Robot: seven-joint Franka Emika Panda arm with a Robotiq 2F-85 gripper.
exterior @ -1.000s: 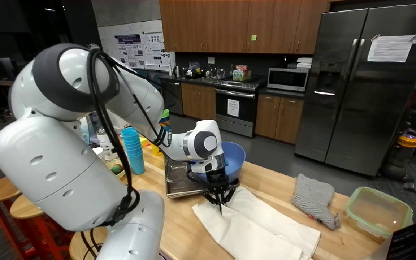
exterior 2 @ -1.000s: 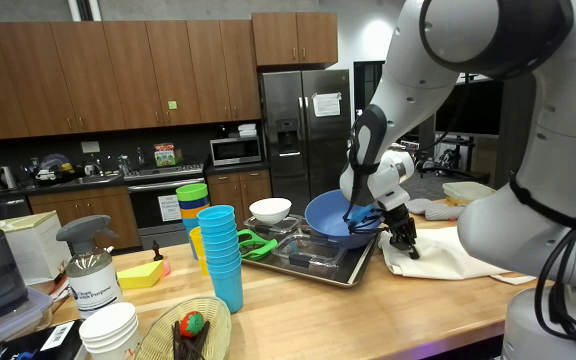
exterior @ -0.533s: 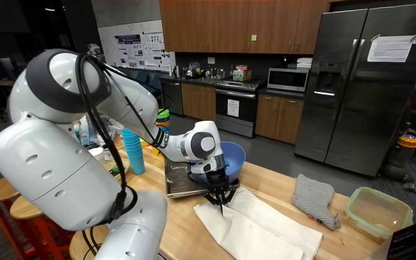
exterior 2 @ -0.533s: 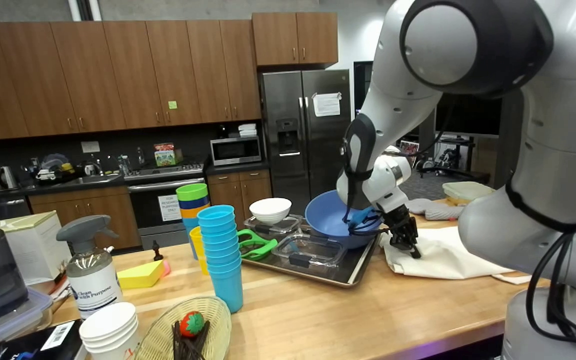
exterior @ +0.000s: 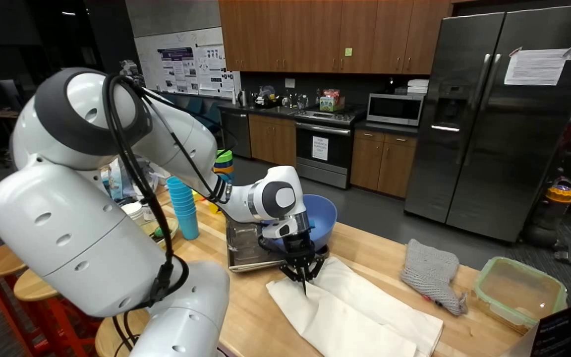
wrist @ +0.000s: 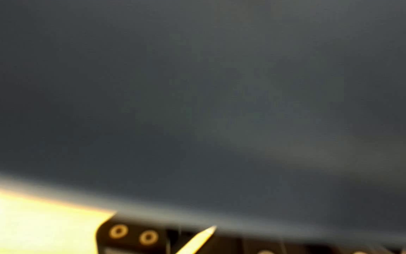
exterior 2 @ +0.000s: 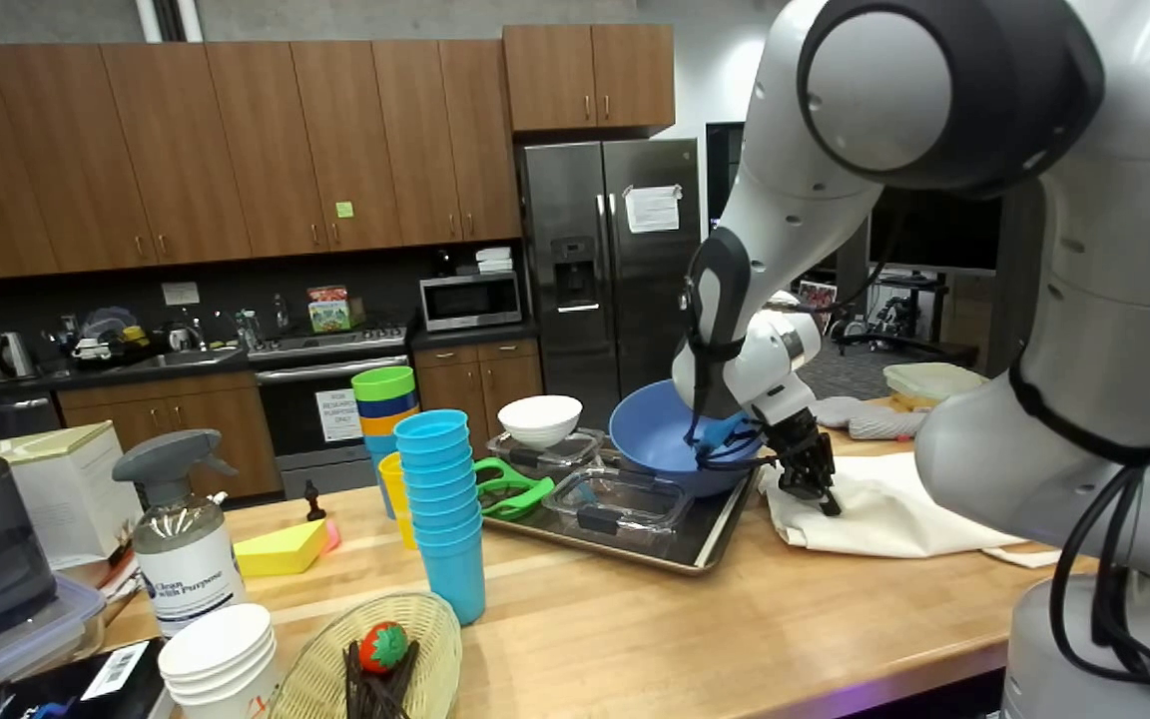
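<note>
A cream cloth [exterior: 355,322] lies folded and creased on the wooden table; it also shows in an exterior view [exterior 2: 899,504]. My black gripper [exterior: 305,289] points down at the cloth's edge nearest the tray, also seen in an exterior view [exterior 2: 831,507]. Its fingertips are together and appear shut on a bit of the cloth; the pinched part is too small to see. A blue bowl [exterior: 324,213] stands right behind the gripper, on the metal tray [exterior 2: 705,561]. In the wrist view a blurred dark surface [wrist: 189,106] fills most of the picture; black finger parts [wrist: 136,238] show at the bottom.
Clear plastic boxes [exterior 2: 625,499], green scissors [exterior 2: 515,489] and a white bowl [exterior 2: 540,419] are on or by the tray. Stacked blue cups [exterior 2: 450,519] and a basket [exterior 2: 435,639] stand nearby. A grey knitted mitt [exterior: 431,272] and a lidded container [exterior: 521,292] lie beyond the cloth.
The arm's elbow has shifted and the gripper has moved very slightly, with the cloth shifting a little along with it. In the last half second almost nothing has moved.
</note>
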